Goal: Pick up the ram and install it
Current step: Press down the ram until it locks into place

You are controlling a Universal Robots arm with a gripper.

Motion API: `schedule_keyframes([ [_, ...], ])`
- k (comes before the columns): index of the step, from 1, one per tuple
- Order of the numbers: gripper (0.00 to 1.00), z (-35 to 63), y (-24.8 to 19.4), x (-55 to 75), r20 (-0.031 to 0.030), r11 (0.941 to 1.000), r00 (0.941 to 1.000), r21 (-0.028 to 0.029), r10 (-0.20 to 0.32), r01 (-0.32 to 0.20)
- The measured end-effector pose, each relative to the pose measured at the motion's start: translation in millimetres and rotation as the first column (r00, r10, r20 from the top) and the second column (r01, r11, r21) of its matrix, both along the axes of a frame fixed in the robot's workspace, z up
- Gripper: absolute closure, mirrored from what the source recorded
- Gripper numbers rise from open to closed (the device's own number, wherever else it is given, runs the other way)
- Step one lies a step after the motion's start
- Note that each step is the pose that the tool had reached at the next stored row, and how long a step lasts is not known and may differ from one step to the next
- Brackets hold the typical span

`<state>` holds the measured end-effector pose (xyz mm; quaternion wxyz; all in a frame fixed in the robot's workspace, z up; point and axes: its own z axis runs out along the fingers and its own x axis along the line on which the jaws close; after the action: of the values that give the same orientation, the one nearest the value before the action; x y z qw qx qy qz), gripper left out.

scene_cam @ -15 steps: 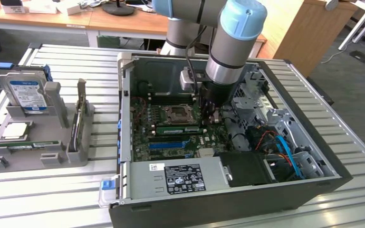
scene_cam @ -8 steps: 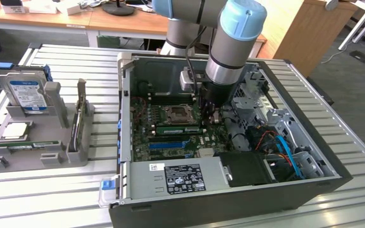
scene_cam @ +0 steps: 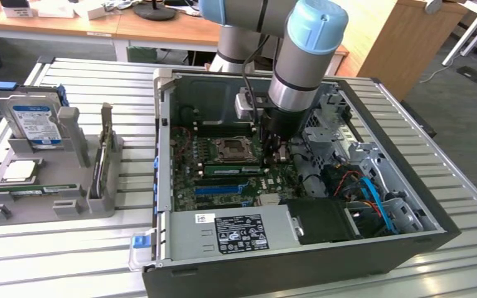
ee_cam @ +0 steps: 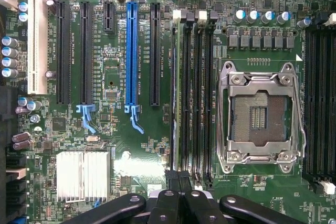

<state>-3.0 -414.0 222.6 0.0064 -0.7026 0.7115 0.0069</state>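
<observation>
My gripper (scene_cam: 273, 148) is closed, holding nothing I can see, over the motherboard (ee_cam: 121, 161). Wrist view: the ram (ee_cam: 176, 98) seated beside the CPU socket (ee_cam: 260, 116). Exterior view: computer case (scene_cam: 404, 239).

No text on any label (scene_cam: 240, 232) is legible.

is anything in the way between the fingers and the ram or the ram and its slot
Nothing visible. The ram already stands in a memory slot beside the empty processor socket, and the gripper, fingers shut, hangs over one end of it.
</observation>
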Motion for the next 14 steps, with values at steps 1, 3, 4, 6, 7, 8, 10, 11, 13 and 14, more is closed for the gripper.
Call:
schedule_keyframes([
  [1,0.89,0.0,0.0,0.0,0.0,1.0,1.0,0.0,0.0,0.0],
  [3,0.89,-0.1,0.0,0.0,0.0001,1.0,1.0,0.0001,0.0,0.0],
  [4,0.89,-0.1,0.0,0.0,0.0001,1.0,1.0,0.0001,0.0,0.0],
  [6,0.89,-0.5,0.0,0.0,0.0001,1.0,1.0,0.0,0.0,0.0],
  [7,0.89,-0.6,0.0,0.0,0.0001,1.0,1.0,-0.0002,0.0,0.0],
  [8,0.89,-0.6,0.0,0.0,0.0,1.0,1.0,-0.0002,0.0,0.0],
  [10,0.89,-0.7,0.0,0.0,0.0,1.0,1.0,-0.0001,0.0,0.0],
  [11,0.89,-0.8,0.0,0.0,0.0001,1.0,1.0,0.0,0.0,0.0],
  [13,0.89,-0.8,0.0,0.0,0.0001,1.0,1.0,0.0001,0.0,0.0],
  [14,0.89,-0.7,0.0,0.1,0.0001,1.0,1.0,0.0003,0.0,0.0],
])
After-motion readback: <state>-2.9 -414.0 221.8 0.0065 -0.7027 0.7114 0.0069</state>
